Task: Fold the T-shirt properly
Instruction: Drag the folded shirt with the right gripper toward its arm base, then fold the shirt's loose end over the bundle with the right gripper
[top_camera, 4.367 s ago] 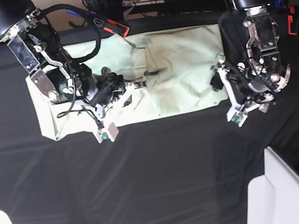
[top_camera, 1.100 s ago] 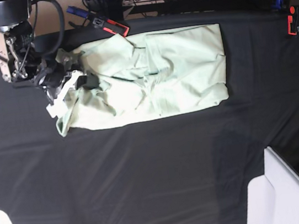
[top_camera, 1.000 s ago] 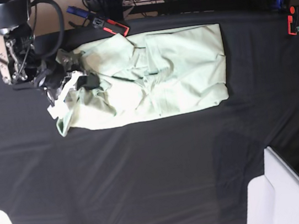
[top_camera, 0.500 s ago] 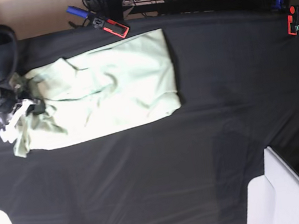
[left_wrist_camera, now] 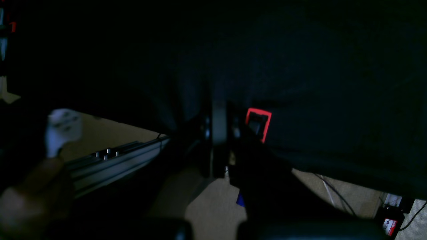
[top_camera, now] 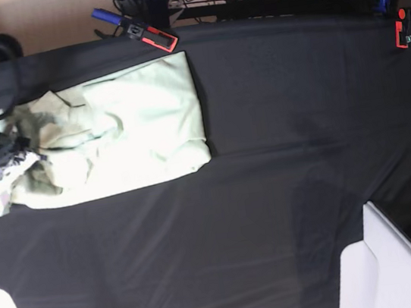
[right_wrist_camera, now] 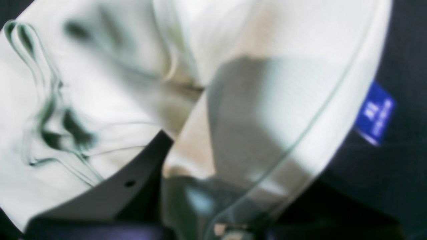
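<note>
Pale mint-green cotton T-shirt [top_camera: 122,131], bunched at frame left, pinched by right gripper [top_camera: 3,161]; left gripper pressed together. Risk: dragging off table edge.

Blue tag [right_wrist_camera: 375,114] at the T-shirt [right_wrist_camera: 267,83] hem: white print, too blurred to be read.
Elsewhere: nothing legible.

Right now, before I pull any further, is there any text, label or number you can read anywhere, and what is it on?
Nothing can be read for certain.
Blue tag on the T-shirt hem: white print, too blurred to read.
Red and white sticker on a black box on the floor: lettering too small to read.
</note>
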Tool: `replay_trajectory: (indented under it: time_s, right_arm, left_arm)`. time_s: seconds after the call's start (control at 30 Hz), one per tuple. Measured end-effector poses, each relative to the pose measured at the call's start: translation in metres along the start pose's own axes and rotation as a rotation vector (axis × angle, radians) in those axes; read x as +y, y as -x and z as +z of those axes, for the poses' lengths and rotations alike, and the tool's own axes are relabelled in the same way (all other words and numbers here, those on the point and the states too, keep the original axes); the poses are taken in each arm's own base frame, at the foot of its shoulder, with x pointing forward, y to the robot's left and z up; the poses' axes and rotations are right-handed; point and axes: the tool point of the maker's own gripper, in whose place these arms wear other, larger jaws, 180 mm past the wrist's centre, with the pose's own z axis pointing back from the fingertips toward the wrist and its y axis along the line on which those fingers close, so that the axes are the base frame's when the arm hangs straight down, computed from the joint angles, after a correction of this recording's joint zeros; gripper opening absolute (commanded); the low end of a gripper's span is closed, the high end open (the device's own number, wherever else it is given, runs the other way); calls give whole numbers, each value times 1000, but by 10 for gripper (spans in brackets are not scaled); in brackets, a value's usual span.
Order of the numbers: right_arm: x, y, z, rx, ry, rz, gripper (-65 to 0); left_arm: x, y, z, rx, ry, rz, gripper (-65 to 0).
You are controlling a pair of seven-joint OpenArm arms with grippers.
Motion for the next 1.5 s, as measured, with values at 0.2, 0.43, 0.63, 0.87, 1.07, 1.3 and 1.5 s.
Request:
replay_trajectory:
  time_s: [0.2, 0.43, 0.63, 0.87, 1.07, 1.3, 1.5]
  right_arm:
    - [15, -2, 13, -47, 156, 134, -650]
    - [53, 9, 22, -48, 192, 245, -650]
    - [109, 28, 26, -30, 156, 356, -650]
    - [146, 43, 29, -19, 187, 460, -650]
    - [178, 53, 32, -14, 169, 495, -650]
    - [177, 56, 25, -17, 246, 555, -650]
    - [177, 55, 26, -31, 280, 466, -650]
  left_arm:
    - [0, 0, 0, 0, 0, 0, -650]
    - [-14, -7, -4, -7, 34, -39, -650]
    - [-23, -11, -5, -13, 52, -60, -650]
    - [-21, -24, 0, -47, 38, -77, -650]
    - [-21, -22, 0, -40, 37, -79, -650]
    - [-27, -17, 0, -32, 48, -64, -650]
    - [-28, -17, -1, -33, 51, -66, -650]
